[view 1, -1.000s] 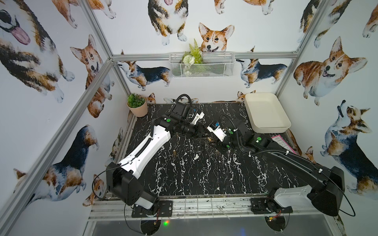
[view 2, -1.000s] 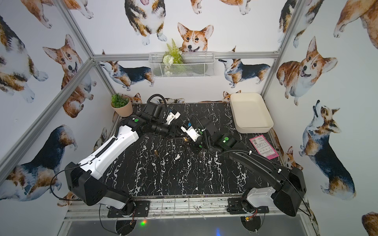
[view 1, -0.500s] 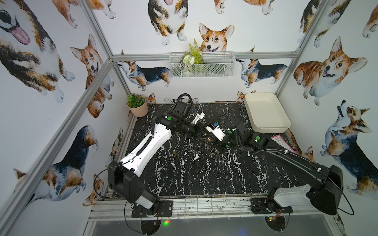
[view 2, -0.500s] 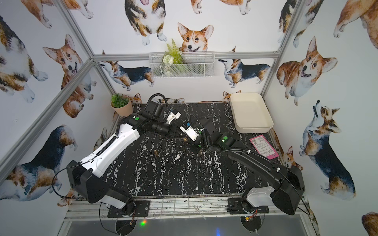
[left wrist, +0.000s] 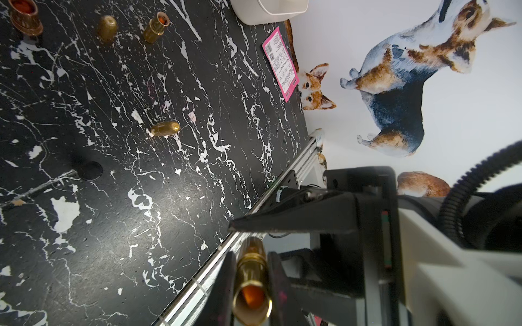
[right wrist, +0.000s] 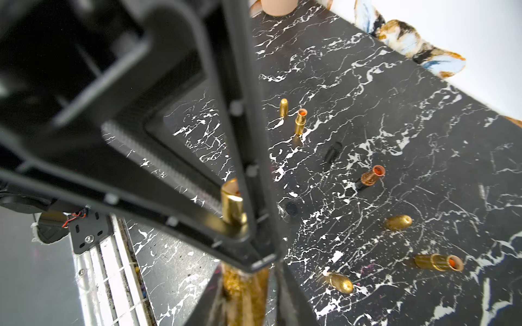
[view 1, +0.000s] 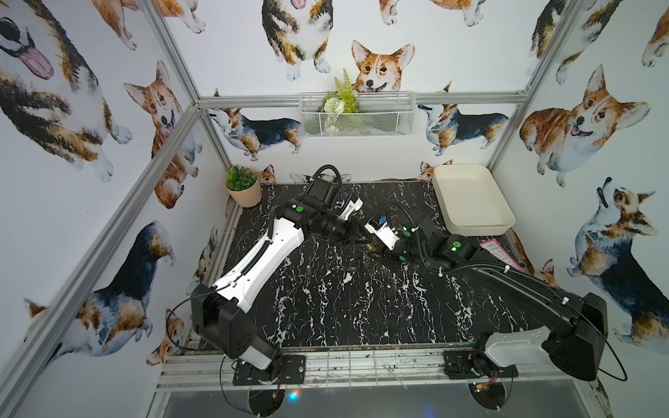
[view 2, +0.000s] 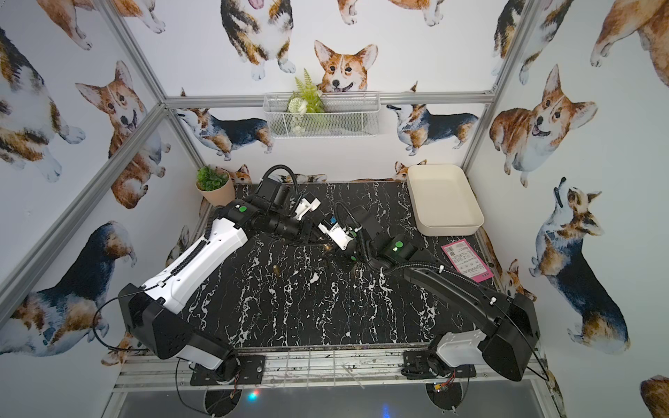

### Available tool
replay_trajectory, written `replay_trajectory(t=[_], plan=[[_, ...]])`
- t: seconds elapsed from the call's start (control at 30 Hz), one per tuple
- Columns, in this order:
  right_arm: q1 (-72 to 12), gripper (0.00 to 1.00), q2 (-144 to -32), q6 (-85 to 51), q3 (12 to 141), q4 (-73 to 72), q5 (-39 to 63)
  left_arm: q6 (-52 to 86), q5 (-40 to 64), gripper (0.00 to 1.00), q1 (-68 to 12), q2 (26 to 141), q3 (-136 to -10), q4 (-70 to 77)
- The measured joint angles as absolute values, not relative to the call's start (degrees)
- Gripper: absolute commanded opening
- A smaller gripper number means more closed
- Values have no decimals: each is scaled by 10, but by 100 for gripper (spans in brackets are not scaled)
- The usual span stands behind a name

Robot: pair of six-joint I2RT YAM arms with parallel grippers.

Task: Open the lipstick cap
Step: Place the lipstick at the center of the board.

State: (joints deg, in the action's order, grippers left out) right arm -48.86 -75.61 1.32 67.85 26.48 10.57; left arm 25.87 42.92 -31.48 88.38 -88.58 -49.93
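My two grippers meet above the back middle of the table in both top views, around a small gold lipstick [view 1: 371, 248] [view 2: 327, 248]. In the left wrist view my left gripper [left wrist: 251, 256] is shut on the lipstick [left wrist: 251, 276]. Its bare end faces the camera and shows the orange stick, with no cap on it. In the right wrist view the tube [right wrist: 233, 206] runs behind the left fingers [right wrist: 243, 158] to a gold end [right wrist: 243, 293] between my right gripper's [right wrist: 248, 282] jaws. A sliver of table shows beside one finger.
Loose on the marble lie an uncapped gold lipstick [right wrist: 437, 262], a copper one [right wrist: 371, 176], a standing one [right wrist: 300, 121], gold caps [right wrist: 339, 282] [right wrist: 398, 222] and a black cap [right wrist: 333, 151]. A white tray [view 1: 470, 202] sits back right, a pink card [view 1: 501, 253] beside it, a plant pot [view 1: 242, 188] back left.
The left jaws have closed onto the lipstick. The right jaws have come slightly apart around its other end. Both arms have hardly moved.
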Motion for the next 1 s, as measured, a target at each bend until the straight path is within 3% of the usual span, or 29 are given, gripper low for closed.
replay_trajectory(t=[0.43, 0.6, 1.0], plan=[[-489, 45, -710, 13, 632, 264, 83, 255, 420, 16, -257, 884, -911, -526], [-489, 46, -667, 11, 614, 265, 58, 215, 326, 16, -244, 898, -930, -568], [-489, 46, -648, 0, 606, 280, 10, 203, 93, 16, -252, 900, -790, -524]])
